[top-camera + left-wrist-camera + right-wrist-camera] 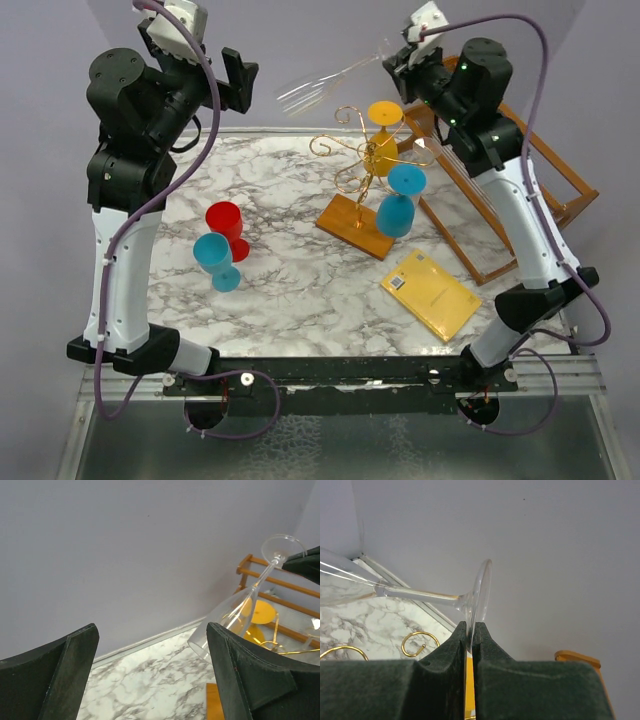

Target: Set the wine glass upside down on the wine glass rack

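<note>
Right gripper [395, 55], seen from the top, pinches the foot of the clear stemmed wine glass [320, 85], held nearly level in the air, bowl pointing toward the empty, spread left gripper [235, 80]. Below stands the gold wire rack with spiral arms on an orange-brown wooden base [362, 180].

Left wrist view: parted fingers [240, 680], glass [235, 615] ahead.

Right wrist view: fingers [455, 675] clamp the foot's rim [481, 600].

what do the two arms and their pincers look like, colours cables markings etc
Both arms share one build: black rounded joint housings alternating with white link shells, on black bases. A purple cable loops along the left arm and the right arm. Small green lights dot the right arm's upper housing. The left pincer and right pincer have dark, matte, wedge-shaped fingers, with a white camera block at each wrist.
</note>
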You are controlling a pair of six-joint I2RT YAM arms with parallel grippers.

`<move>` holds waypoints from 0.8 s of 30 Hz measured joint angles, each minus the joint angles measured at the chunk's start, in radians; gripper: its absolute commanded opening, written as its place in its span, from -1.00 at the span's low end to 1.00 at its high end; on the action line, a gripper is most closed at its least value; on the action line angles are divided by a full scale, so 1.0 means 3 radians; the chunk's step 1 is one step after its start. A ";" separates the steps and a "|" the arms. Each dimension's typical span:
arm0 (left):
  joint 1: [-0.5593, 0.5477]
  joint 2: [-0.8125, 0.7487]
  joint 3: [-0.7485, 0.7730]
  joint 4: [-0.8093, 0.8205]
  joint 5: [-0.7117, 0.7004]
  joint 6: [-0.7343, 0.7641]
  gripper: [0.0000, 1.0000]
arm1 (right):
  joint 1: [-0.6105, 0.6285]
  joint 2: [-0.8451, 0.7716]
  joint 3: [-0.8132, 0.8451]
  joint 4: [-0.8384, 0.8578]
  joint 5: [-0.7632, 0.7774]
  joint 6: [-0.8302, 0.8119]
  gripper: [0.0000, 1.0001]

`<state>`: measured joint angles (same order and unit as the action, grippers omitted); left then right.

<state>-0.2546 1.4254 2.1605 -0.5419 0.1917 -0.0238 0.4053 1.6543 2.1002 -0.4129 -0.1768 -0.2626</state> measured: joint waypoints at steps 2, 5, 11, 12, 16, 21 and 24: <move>0.0023 -0.0008 -0.0028 -0.0043 -0.0094 0.0078 0.87 | 0.0175 0.0067 0.0010 0.0018 0.0195 -0.0178 -0.98; 0.0064 -0.0008 -0.0031 -0.0076 -0.0210 0.0170 0.88 | 0.0413 0.0186 0.0011 0.0062 0.0473 -0.0445 -0.98; 0.0131 -0.0055 -0.0020 -0.0113 -0.0436 0.0376 0.93 | 0.0771 0.0407 -0.0057 0.0205 0.0991 -0.1030 -0.98; 0.0139 -0.0069 -0.0018 -0.0118 -0.0473 0.0418 0.94 | 0.0809 0.0432 -0.0075 0.0221 0.1048 -0.1105 -0.98; 0.0153 -0.0131 -0.0017 -0.0121 -0.0590 0.0511 0.95 | 0.0937 0.0526 -0.0128 0.0249 0.1247 -0.1429 -0.98; 0.0154 -0.0196 -0.0034 -0.0120 -0.0643 0.0604 0.96 | 0.1003 0.0539 -0.0285 0.0249 0.1368 -0.1676 -0.98; 0.0154 -0.0205 -0.0050 -0.0120 -0.0649 0.0645 0.96 | 0.1008 0.0539 -0.0338 0.0224 0.1413 -0.1759 -0.98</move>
<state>-0.2085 1.3640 2.1456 -0.5777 -0.0029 0.1696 0.7078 1.8160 1.9987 -0.3458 0.2470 -0.7902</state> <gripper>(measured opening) 0.977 0.042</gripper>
